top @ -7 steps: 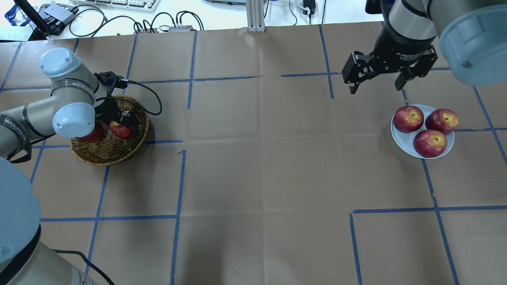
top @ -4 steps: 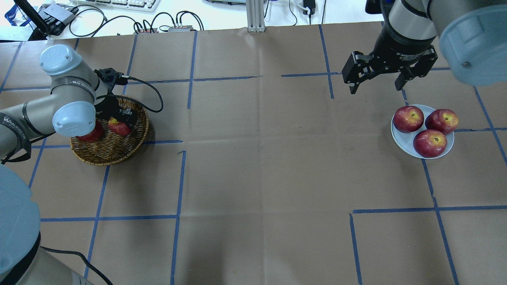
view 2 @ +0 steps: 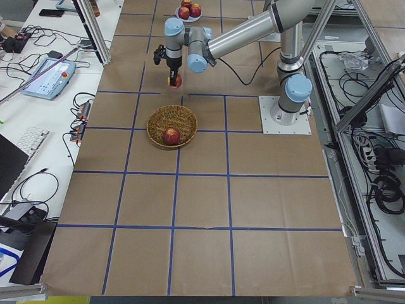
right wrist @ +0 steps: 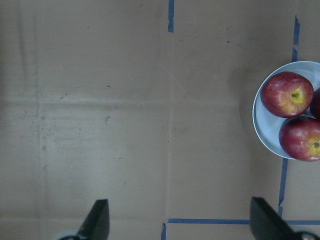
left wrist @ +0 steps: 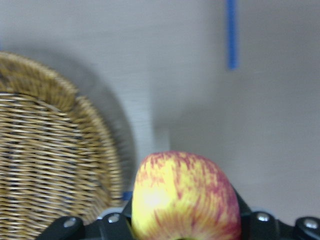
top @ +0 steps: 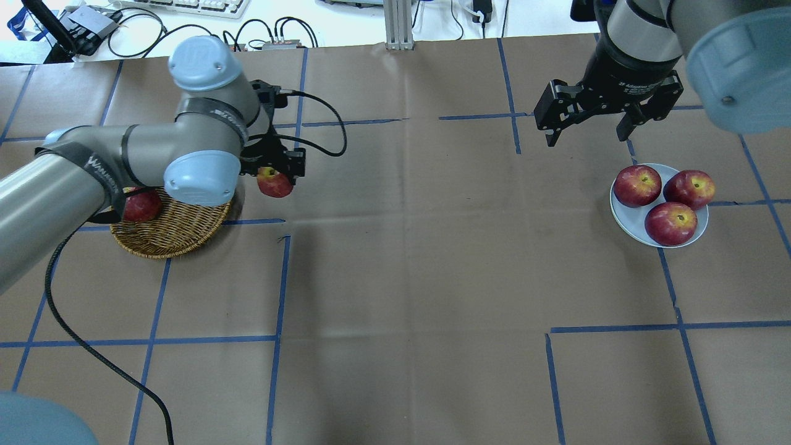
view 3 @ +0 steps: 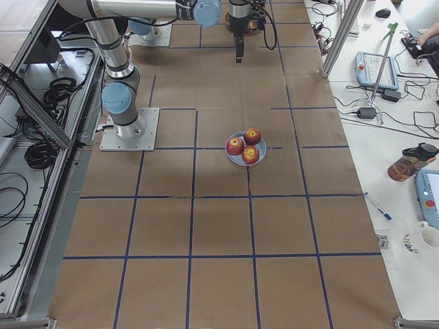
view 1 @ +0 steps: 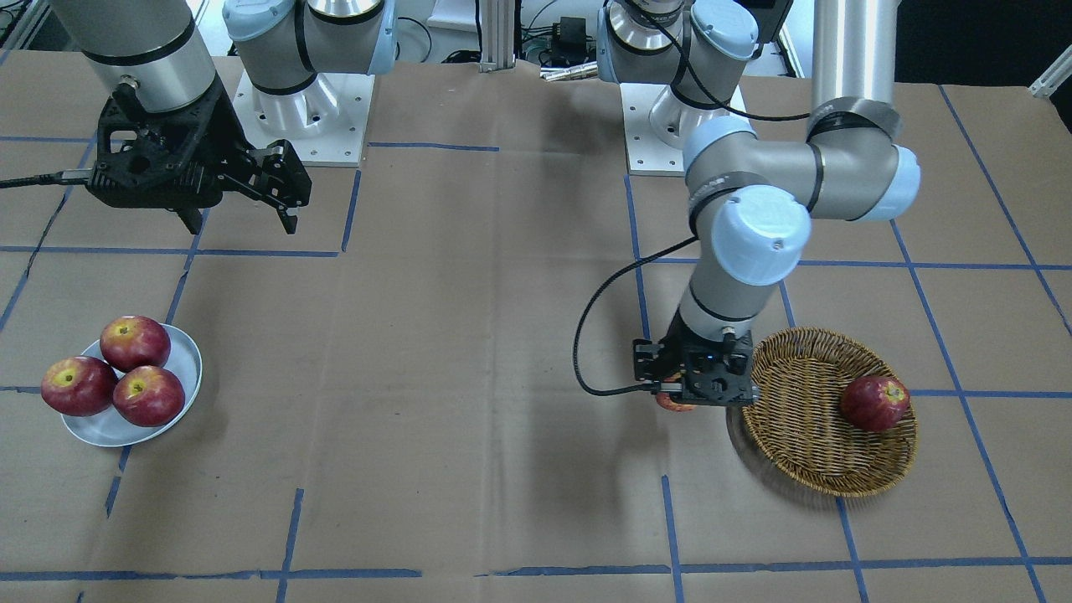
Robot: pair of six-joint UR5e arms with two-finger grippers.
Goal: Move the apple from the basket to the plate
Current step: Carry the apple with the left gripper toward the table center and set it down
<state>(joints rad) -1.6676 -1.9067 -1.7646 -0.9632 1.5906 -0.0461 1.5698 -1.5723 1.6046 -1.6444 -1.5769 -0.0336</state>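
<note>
My left gripper [top: 275,175] is shut on the apple [top: 274,183], a lighter red one with yellow streaks, and holds it above the table just right of the wicker basket [top: 179,232]. The wrist view shows the apple [left wrist: 182,200] between the fingers, the basket [left wrist: 45,155] at the left. In the front view the apple [view 1: 670,403] peeks from under the gripper [view 1: 695,389]. One dark red apple [view 1: 873,403] stays in the basket [view 1: 804,452]. The pale blue plate [top: 624,219] at the right carries three dark red apples. My right gripper [top: 587,133] is open and empty, beyond the plate.
Brown paper with blue tape lines covers the table [top: 408,278]. The left arm's cable [top: 321,130] loops beside the gripper. Cables and a keyboard lie beyond the far edge. The robot bases [view 1: 293,126] stand at the robot side.
My left gripper has lifted the streaked apple out of the basket and carried it right, past the rim. The right arm has not moved.
</note>
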